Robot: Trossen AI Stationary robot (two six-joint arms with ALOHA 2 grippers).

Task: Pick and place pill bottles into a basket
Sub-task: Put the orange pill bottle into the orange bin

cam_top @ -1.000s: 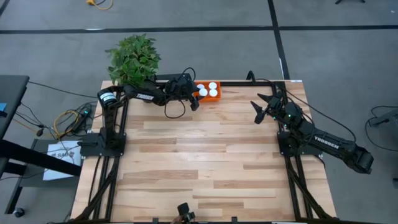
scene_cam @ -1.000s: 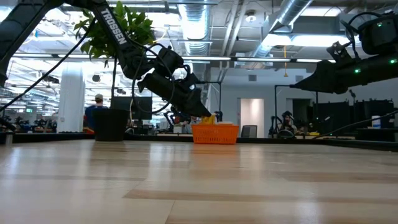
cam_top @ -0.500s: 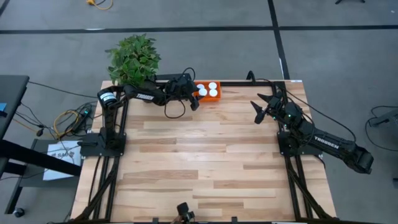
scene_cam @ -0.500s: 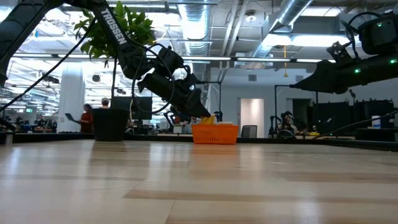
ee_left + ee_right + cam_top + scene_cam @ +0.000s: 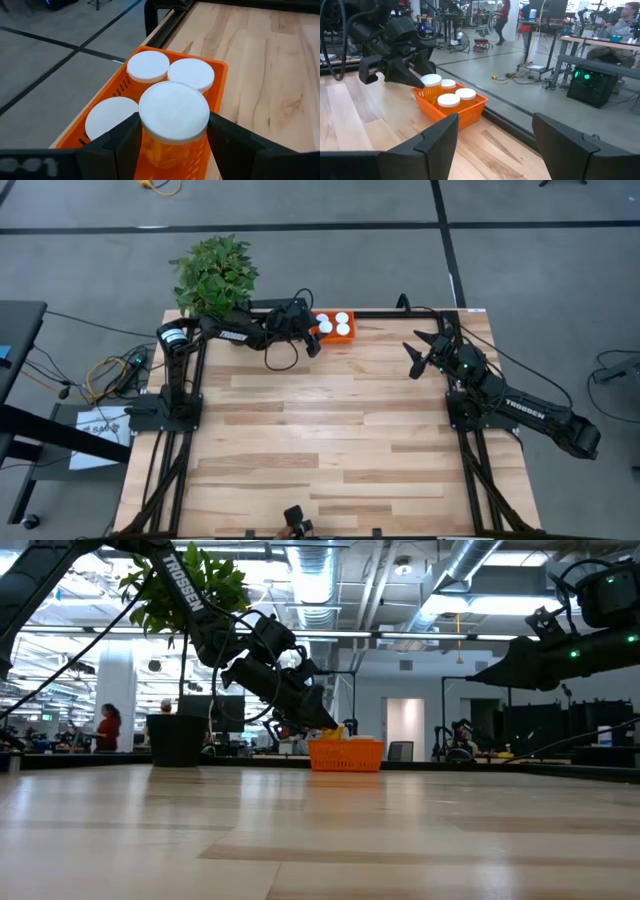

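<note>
So the left arm is stretched across the top of the high view, its left gripper [image 5: 313,340] sitting right at the left end of the basket [image 5: 347,337], up at the table's [image 5: 330,430] far edge just right of the potted plant [image 5: 214,275]. In its wrist view the fingers [image 5: 125,140] are pinching a pill bottle [image 5: 173,112] by its sides, over the near end of the basket. Three other bottles [image 5: 191,74] sit inside already. Smooth round white caps, translucent orange bodies, and the basket is bright orange plastic with slotted walls. The table is light wood planks.

The right arm is parked at the right edge of the high view, with the right gripper [image 5: 425,348] spread wide open and up in the air.

Compared to a second ago, neither arm has budged; only a person in the background [image 5: 105,727] has walked along.
</note>
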